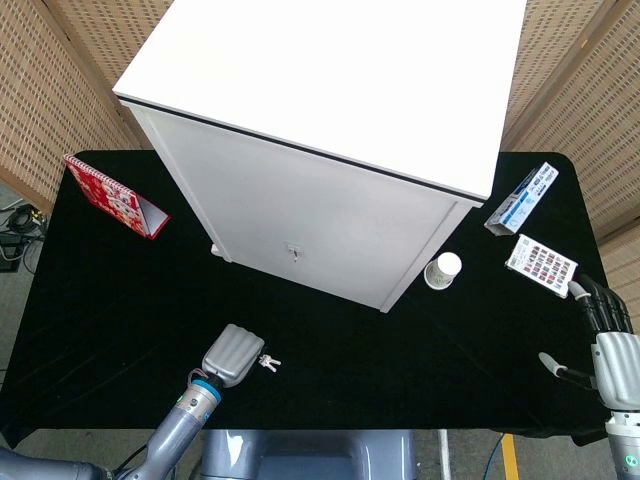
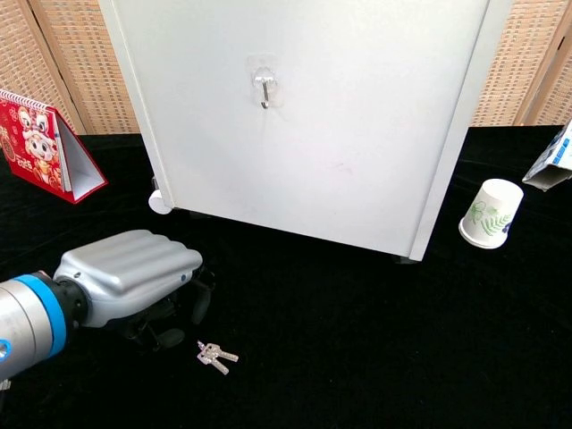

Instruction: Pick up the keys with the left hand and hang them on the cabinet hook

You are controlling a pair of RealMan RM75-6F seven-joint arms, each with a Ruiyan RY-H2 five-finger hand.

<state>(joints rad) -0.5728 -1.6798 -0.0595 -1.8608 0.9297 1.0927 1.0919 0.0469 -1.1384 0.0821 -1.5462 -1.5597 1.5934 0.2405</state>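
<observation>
Far left, a red desk calendar (image 2: 40,143) standing tent-wise on the black cloth-covered table (image 1: 90,290); well clear of the work.

Near left, the left hand (image 2: 134,277), silver-grey, knuckles up, fingers curled downward toward the cloth; it holds nothing; fingertips hidden under the palm in both views, so how far they are spread I cannot tell. It sits just left of the keys, close but not visibly touching.

The small bunch of silver metal keys (image 2: 215,356) lies flat on the cloth at near centre, in front of the cabinet, apart from everything else. Judgement: light, rigid, thin, loosely joined so they will swing once lifted; flat metal on soft cloth gives little edge to get under. Best taken by pinching at the joined end between thumb and a finger (leaves the ring or loop free to drop over the hook), rather than scooping the blades.

Centre, the tall white cabinet (image 2: 313,134), with a small metal hook on a clear adhesive pad (image 2: 263,89) on its front face, well above and far of the keys.

Right of the cabinet, a white paper cup with a green leaf print (image 2: 490,213); beyond it a blue-and-white box (image 1: 523,196) and a patterned card (image 1: 541,262).

Far right, the right hand (image 1: 610,345) is held above the table edge, fingers extended and apart, empty.
</observation>
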